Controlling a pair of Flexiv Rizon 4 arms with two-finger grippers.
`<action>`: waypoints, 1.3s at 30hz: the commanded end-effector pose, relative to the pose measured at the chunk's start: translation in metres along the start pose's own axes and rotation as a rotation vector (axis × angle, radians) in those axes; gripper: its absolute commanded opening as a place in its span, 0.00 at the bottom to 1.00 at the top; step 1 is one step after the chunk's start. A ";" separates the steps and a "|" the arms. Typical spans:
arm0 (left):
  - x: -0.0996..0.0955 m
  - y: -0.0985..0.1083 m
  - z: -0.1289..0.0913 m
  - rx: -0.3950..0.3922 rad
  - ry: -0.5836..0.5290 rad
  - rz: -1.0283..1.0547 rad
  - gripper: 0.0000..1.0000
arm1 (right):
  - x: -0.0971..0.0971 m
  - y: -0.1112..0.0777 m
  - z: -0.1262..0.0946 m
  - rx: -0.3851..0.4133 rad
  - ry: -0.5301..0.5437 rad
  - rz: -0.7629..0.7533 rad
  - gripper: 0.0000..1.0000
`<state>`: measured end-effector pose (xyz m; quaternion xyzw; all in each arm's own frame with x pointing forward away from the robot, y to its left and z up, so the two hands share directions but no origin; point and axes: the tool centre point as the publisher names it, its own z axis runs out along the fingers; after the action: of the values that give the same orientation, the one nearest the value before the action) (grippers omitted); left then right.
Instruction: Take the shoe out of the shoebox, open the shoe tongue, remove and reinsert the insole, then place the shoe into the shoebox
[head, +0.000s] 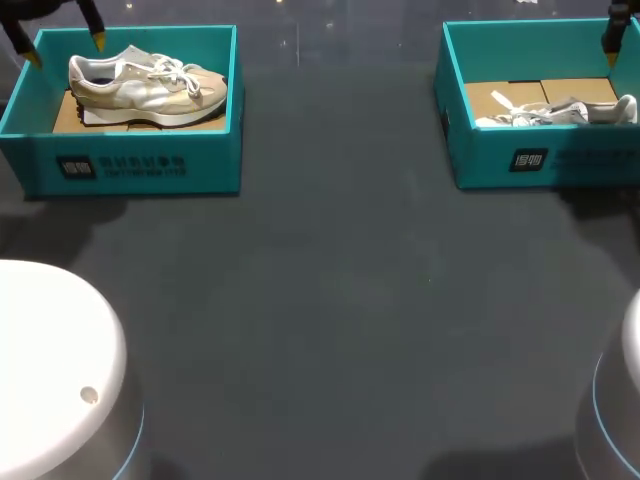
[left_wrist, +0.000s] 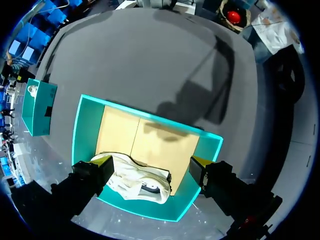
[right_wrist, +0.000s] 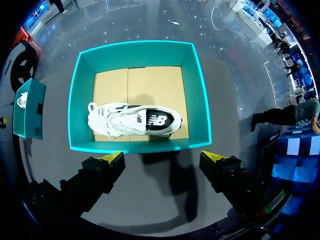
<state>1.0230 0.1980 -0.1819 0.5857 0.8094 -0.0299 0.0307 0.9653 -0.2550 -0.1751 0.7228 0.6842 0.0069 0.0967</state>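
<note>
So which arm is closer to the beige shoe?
Left. The left end effector hangs over the beige shoe in its box; the right end effector is across the table at the other box.

Robot lab test cell. Bare dark grey table (head: 330, 300), white bases (head: 50, 360) of two arms at it, matching teal boxes staged one per arm: left shoebox (head: 140, 165) under the left tool (left_wrist: 150, 162), right shoebox (head: 560, 160) just ahead of the right tool (right_wrist: 164, 156).

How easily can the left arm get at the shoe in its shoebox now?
Probably yes, easily. The shoebox has no lid, the left gripper hangs over it with fingers open, and the shoe lies uncovered beneath. Only the box's walls stand near the shoe.
</note>
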 end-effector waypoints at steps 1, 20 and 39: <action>-0.001 0.002 -0.001 0.004 0.004 0.001 1.00 | 0.000 -0.001 -0.001 -0.001 -0.001 0.001 1.00; 0.006 0.121 0.030 0.004 0.075 0.188 1.00 | 0.000 -0.001 -0.001 -0.001 -0.001 0.001 1.00; 0.015 0.151 0.069 -0.009 0.069 0.189 1.00 | 0.000 -0.001 -0.001 -0.001 -0.001 0.001 1.00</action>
<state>1.1563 0.2502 -0.2460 0.6591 0.7520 0.0019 0.0083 0.9653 -0.2550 -0.1750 0.7228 0.6842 0.0069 0.0967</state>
